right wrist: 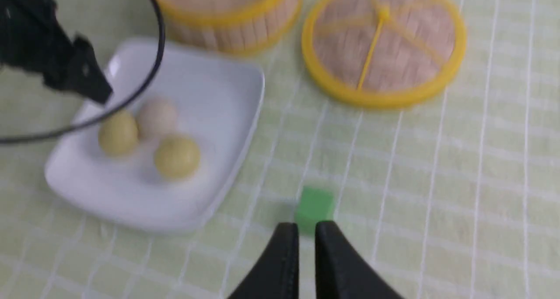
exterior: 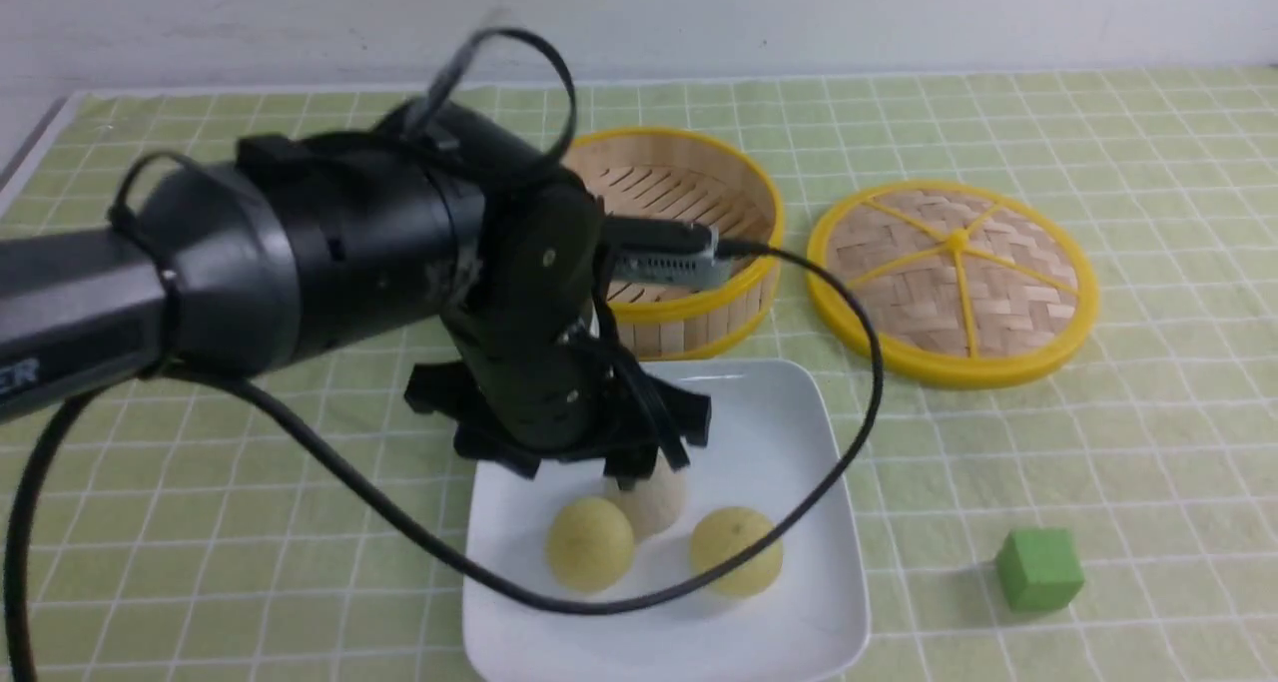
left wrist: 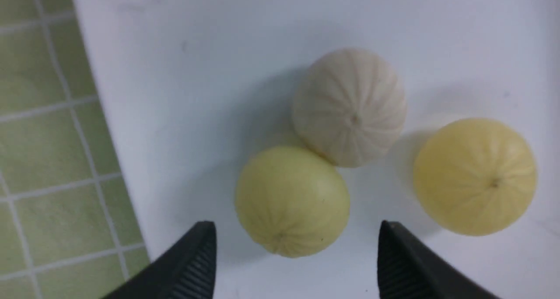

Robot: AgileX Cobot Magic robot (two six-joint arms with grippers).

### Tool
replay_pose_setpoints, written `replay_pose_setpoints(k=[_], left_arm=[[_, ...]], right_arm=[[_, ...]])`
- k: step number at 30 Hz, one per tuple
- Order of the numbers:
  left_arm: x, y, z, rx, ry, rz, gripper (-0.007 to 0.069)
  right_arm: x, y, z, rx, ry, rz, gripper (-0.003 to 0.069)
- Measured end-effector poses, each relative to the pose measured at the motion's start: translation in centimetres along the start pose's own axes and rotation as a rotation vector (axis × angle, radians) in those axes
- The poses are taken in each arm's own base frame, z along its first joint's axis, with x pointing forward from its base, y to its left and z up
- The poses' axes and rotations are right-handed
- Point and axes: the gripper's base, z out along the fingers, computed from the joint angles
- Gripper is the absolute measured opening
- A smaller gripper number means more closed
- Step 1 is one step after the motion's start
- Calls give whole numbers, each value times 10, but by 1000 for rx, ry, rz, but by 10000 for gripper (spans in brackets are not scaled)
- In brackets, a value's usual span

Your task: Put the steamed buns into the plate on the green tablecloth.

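Buns (left wrist: 475,176), three in all, sit on the white plate (exterior: 759,632); left hand (left wrist: 297,251) spread above, right hand (right wrist: 302,242) slightly open

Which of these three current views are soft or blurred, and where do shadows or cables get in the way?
Left wrist view: dark fingers blurred; soft shadows beside the buns. Right wrist view: the green cube and bamboo lid look smeared. Front view: the black cable crosses the white square plate.
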Motion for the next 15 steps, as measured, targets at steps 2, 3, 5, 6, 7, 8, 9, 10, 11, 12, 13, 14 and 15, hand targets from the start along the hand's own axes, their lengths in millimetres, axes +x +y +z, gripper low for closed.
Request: replay_pose_setpoints(k=[2, 3, 5, 6, 7, 8, 9, 10, 11, 12, 13, 14, 15], left_arm=[[-3, 1, -10, -1, -24, 4, 505], [-3, 1, -10, -1, -25, 4, 505], [-3, 2, -13, -7, -25, 6, 430], [-2, 2, -13, -11, -18, 6, 356], [-2, 3, -13, -15, -12, 8, 305], [-1, 3, -13, -17, -7, 12, 265], [-1, 3, -13, -19, -5, 21, 195], [-1, 3, -13, -20, -5, 32, 111], [-1, 3, -13, -21, -4, 43, 62], [-1, 3, -13, -21, -4, 53, 32], [-1, 3, -13, -21, -4, 60, 17], [-1, 3, -13, -21, -4, 65, 7], [-1, 3, -13, -21, -3, 72, 2]], right_arm=[[17, -3, -2, -44, -191, 2, 47], [18, -3, 1, -47, -199, 1, 41], [37, -6, 10, -87, -369, -5, -10], [44, -7, 17, -101, -422, -7, -15], [49, -8, 21, -108, -450, -12, -15], [51, -8, 24, -110, -459, -14, -15], [54, -9, 27, -110, -463, -20, -15], [58, -9, 31, -105, -450, -34, -15], [60, -9, 34, -100, -433, -40, -15], [61, -10, 36, -96, -416, -43, -15], [62, -10, 38, -90, -395, -46, -15], [63, -10, 40, -86, -379, -49, -15], [63, -10, 42, -84, -369, -49, -15]])
